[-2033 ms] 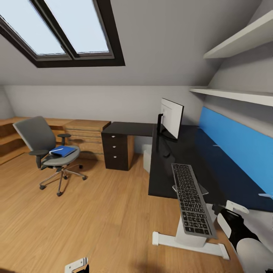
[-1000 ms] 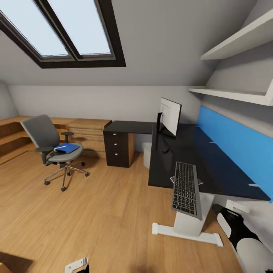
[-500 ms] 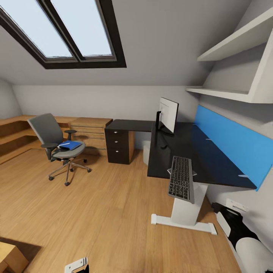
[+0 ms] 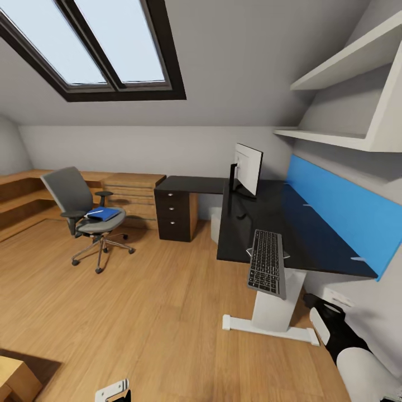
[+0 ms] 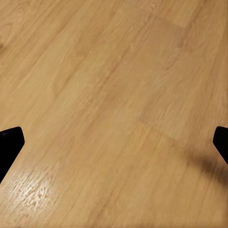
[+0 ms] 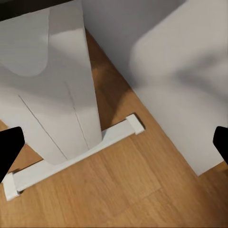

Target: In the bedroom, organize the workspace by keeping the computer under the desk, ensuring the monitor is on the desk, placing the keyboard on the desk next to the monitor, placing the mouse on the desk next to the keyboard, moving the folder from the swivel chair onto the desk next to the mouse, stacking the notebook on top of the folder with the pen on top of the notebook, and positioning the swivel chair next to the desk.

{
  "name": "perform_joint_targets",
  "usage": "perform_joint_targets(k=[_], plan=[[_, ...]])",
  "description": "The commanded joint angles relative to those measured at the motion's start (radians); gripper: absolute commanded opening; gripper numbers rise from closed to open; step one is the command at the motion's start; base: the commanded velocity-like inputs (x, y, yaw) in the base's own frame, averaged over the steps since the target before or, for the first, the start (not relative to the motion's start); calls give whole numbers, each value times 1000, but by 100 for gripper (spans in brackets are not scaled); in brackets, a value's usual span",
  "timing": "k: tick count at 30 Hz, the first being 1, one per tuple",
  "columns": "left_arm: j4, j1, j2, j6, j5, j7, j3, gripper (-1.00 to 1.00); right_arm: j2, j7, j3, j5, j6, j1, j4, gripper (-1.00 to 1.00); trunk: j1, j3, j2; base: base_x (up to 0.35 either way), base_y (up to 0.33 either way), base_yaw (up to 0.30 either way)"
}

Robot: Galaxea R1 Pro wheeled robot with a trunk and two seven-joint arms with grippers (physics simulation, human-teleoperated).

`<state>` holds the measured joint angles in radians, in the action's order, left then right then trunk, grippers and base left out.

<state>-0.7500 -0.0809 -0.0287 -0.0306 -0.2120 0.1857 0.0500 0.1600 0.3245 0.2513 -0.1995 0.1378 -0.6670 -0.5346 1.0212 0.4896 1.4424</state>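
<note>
An attic bedroom (image 4: 223,111) with sloped pale walls, a black-framed skylight (image 4: 100,50) and a light wood floor (image 4: 139,312) spreads out in the head view. The bench (image 4: 301,234), glossy black with a blue back panel, is the landmark. The monitor (image 4: 247,169) stands upright on its far end. The keyboard (image 4: 266,270) lies on the near end, with its nearer part jutting out past the bench's edge above the white leg (image 4: 271,312). The swivel chair (image 4: 84,215) stands well apart from the bench, across the open floor, with the blue folder (image 4: 102,214) lying on its seat. A pale box tucked under the bench beside the dark drawer unit (image 4: 176,215) may be the computer; it is too hidden to say. Mouse, notebook and pen are too small to make out.

The step in hand looks like driving to the chair for the folder. It would go best by approaching the seat squarely from the front, clear of the armrests and the castered base, which would probably roll if bumped.

The left hand (image 5: 114,147) hangs over bare floor, fingers spread wide, holding nothing. The right hand (image 6: 114,149), likewise spread and empty, hangs near the bench's white leg and touches nothing.
</note>
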Motion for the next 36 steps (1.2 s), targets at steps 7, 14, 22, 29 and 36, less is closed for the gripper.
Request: perform_joint_targets(k=[7, 14, 22, 29, 36], plan=[[0, 0, 0, -4, -10, 0, 1, 100, -10, 5, 0, -6, 5, 0, -14, 100, 0, -1, 1, 0, 0, -51], [0, 0, 0, -5, -10, 0, 0, 100, -8, 5, 0, -6, 5, 0, -15, 100, 0, -8, 1, -50, 0, -206], [0, 0, 0, -5, -10, 0, 1, 100, -8, 4, 0, -6, 5, 0, -15, 100, 0, -16, 1, -275, 3, -237], [0, 0, 0, -4, -10, 0, 1, 100, -12, 5, -1, -6, 5, 0, -12, 100, 0, -18, 1, -326, 73, -97], [0, 0, 0, -3, -10, 0, 1, 100, -15, 1, -1, -10, 9, 0, -9, 100, 0, -18, 1, -280, 97, -11]])
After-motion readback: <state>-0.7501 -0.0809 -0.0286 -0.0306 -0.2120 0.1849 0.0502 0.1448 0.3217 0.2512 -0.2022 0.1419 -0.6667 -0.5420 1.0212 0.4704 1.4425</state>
